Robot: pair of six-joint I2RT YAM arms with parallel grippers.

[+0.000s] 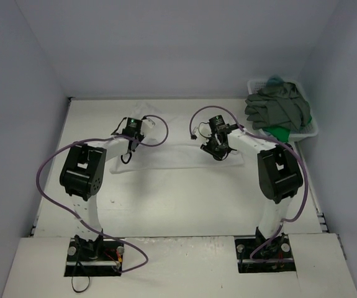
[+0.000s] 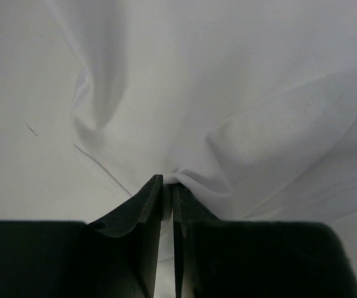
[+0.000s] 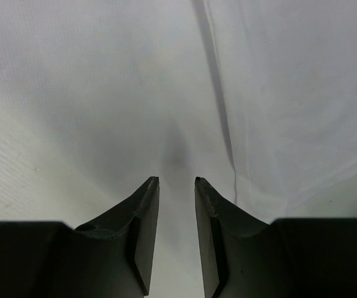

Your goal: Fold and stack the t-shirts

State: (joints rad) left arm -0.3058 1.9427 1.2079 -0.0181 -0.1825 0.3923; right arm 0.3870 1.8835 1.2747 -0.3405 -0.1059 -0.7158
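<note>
White t-shirt (image 1: 166,141) lies spread and rumpled on the table (image 1: 178,205), in the upper middle of the overhead view, between the two wrists. The left gripper (image 2: 167,181) is at the shirt's left part, its fingers nipped together on a small raised ridge of the white cloth. Creases fan away from that pinch towards the top of the wrist view.

The right gripper (image 3: 177,181) is at the shirt's right part. Its fingers stand a narrow gap apart with nothing between them, tips pointing at white cloth just left of a long fold line. Whether the tips touch the fabric cannot be told.

In the upper right corner of the overhead view, well apart from both grippers, a white basket (image 1: 315,130) sits at the table's edge. A dark grey t-shirt (image 1: 277,105) is heaped over it, a bright green t-shirt (image 1: 280,133) shows beneath, and a bit of teal-blue t-shirt (image 1: 274,79) peeks out at the back.

Purple cables (image 1: 156,130) loop over the white shirt beside each wrist.
</note>
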